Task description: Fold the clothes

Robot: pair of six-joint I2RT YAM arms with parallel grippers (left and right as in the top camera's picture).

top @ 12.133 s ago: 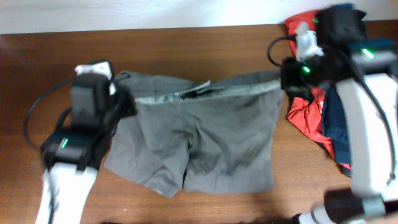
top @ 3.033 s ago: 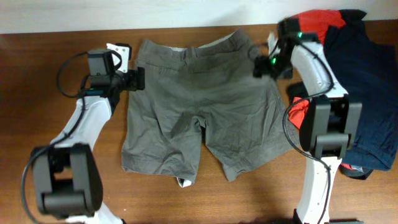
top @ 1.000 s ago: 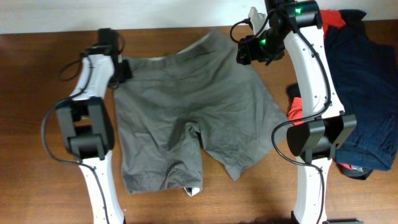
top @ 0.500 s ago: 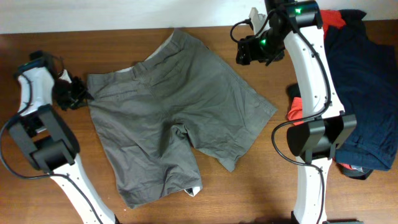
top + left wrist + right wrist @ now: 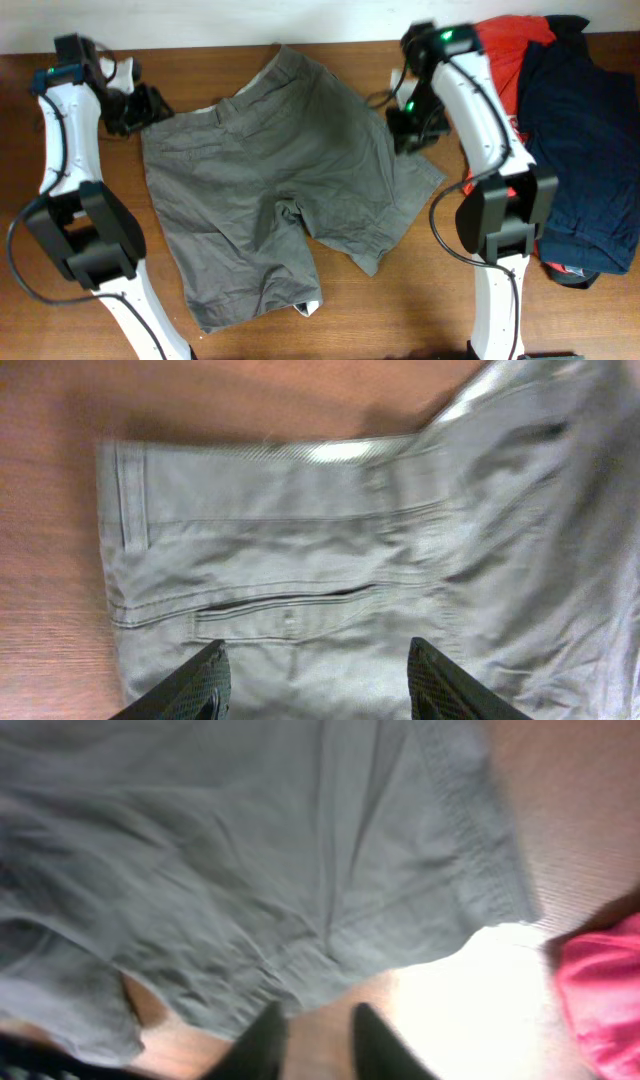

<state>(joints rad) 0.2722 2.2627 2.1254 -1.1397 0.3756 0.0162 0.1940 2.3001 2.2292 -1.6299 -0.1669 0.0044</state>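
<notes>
We count one pair of shorts (image 5: 270, 190), one red shirt (image 5: 515, 38), one dark navy garment (image 5: 590, 140), so three pieces of clothing. We've got two arms, a left arm (image 5: 62, 130) and a right arm (image 5: 482, 100), and one table (image 5: 400, 320).

Both arms are smooth white links joined by blocky black joint housings. In the overhead view the left arm (image 5: 60, 130) stands at the left edge and the right arm (image 5: 475, 90) right of centre, each with a small green light near its top and thin black cables looping beside it. The left gripper (image 5: 320, 682) shows two matt black, angular fingers (image 5: 205, 682) at the bottom of its wrist view, while the right gripper (image 5: 320, 1045) shows two dark, blurred fingers (image 5: 262, 1040).
</notes>
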